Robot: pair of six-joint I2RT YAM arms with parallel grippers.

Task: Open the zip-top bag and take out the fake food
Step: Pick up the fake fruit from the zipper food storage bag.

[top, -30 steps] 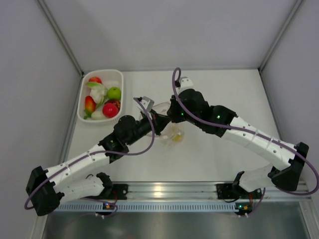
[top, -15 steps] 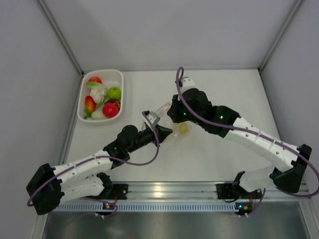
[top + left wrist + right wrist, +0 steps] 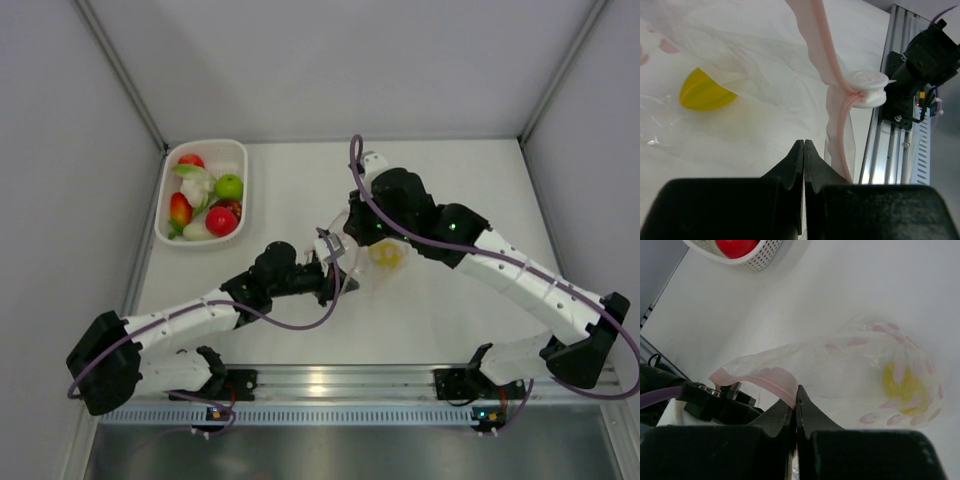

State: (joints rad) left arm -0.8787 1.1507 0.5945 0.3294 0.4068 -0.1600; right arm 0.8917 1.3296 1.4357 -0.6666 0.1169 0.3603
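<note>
At worktop [image 3: 450,180] ctr, the zip-top bag [image 3: 860,365] is stretched btwn the two arms. It is clear film w/ pink petal marks, mouth end lifted, belly end down on the surface. Inside it is one yellow fake food piece [image 3: 705,92], alone, lying toward the closed end. The pink zip strip [image 3: 816,35] rises in a loop, w/ a white slider [image 3: 867,89] on it at the end near the left arm [image 3: 190,320].

In the far-left corner is a white perforated basket [image 3: 200,243] holding more fake food: red fruit [image 3: 221,221], green fruit [image 3: 229,186], white radish [image 3: 195,188] w/ green leaf, orange-red piece [image 3: 180,208], and another red one [image 3: 190,160] at the far end. The basket is well apart from the bag.

The left arm reaches low across from near-left, wrist approx. level. The left jaws are pressed together at the bag's near side, just beside the strip; can't tell if film is nipped btwn them. The right arm [image 3: 500,270] comes in from near-right, elbow bent, wrist tipped down over the bag. The right jaws are closed on the zip strip, pinching it near the top of its loop.
</note>
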